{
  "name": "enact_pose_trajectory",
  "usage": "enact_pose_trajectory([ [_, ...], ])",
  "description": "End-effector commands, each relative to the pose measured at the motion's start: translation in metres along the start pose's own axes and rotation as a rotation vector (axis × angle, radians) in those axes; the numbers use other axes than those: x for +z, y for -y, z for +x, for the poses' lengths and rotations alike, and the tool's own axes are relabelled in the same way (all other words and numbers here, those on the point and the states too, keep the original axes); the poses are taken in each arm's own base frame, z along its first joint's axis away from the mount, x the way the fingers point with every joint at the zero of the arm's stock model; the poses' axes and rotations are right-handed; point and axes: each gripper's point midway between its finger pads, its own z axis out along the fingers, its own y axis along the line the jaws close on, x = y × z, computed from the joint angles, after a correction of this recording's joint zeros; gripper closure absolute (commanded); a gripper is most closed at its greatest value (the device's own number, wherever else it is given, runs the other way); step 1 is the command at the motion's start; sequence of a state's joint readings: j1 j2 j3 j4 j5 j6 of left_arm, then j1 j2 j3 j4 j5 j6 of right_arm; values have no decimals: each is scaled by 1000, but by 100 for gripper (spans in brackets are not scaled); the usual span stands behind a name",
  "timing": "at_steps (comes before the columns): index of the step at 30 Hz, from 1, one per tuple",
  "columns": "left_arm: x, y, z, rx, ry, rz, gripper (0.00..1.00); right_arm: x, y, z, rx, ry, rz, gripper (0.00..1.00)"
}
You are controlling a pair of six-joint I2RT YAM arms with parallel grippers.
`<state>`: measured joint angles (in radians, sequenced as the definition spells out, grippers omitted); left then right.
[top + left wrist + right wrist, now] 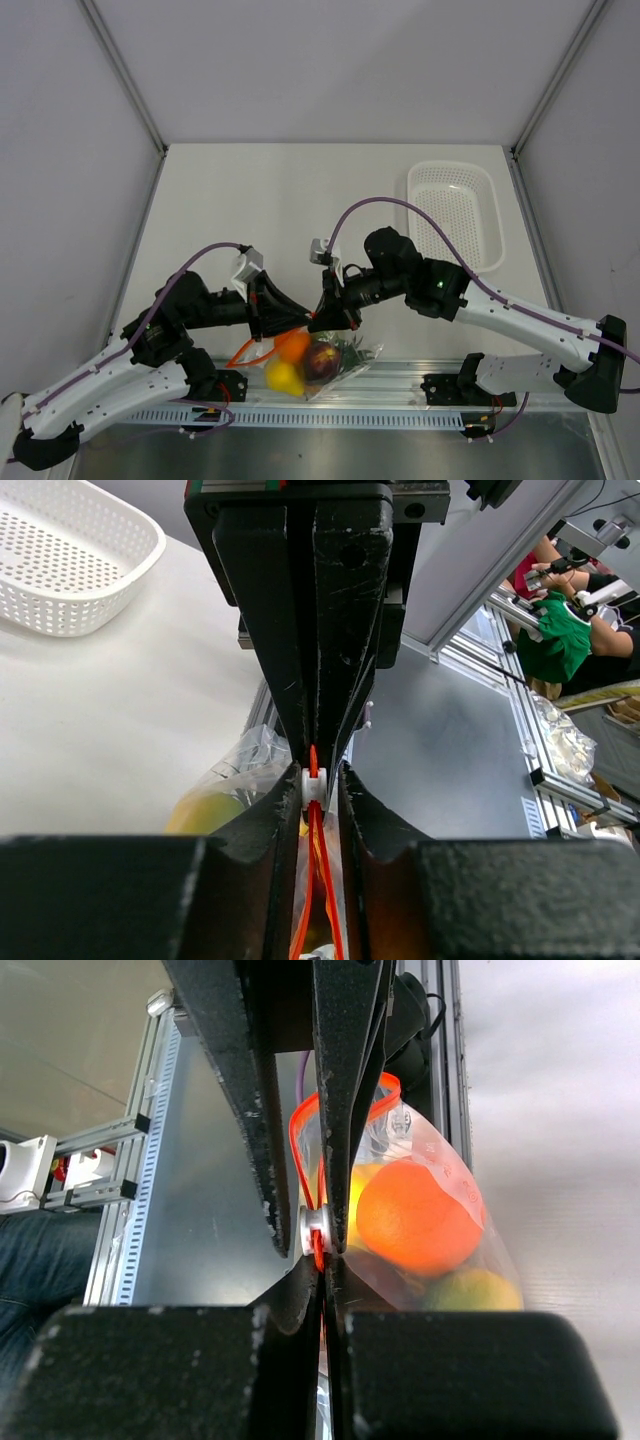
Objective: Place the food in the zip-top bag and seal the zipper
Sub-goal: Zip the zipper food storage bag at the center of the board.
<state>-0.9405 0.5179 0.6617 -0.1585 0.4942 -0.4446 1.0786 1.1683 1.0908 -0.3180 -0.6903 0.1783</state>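
Note:
The clear zip-top bag is held up over the table's near edge, holding the food: an orange, a yellow pear and a dark red fruit. In the right wrist view the orange and a yellow-green fruit show through the bag. My right gripper is shut on the red-orange zipper just behind its white slider. My left gripper faces it, its jaws narrowly either side of the slider, a small gap on one side. The zipper is parted below.
A white perforated basket stands empty at the back right of the table, also in the left wrist view's upper left as the basket. The aluminium rail runs under the bag along the near edge.

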Motion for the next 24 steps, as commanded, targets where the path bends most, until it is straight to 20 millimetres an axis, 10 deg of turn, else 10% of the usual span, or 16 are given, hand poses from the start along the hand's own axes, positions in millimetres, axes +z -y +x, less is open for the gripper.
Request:
enact_pose_trajectory([
  [1,0,8,-9,12,22,36,79,-6,-9,-17,-60,54,-12,100],
  [8,-3,7,-7,3,21,25,99,-9,5,-24,-47,108,75,100],
  [24,-4,-2,8,-51,-7,-16,99,-18,21,-48,22,283,211,100],
])
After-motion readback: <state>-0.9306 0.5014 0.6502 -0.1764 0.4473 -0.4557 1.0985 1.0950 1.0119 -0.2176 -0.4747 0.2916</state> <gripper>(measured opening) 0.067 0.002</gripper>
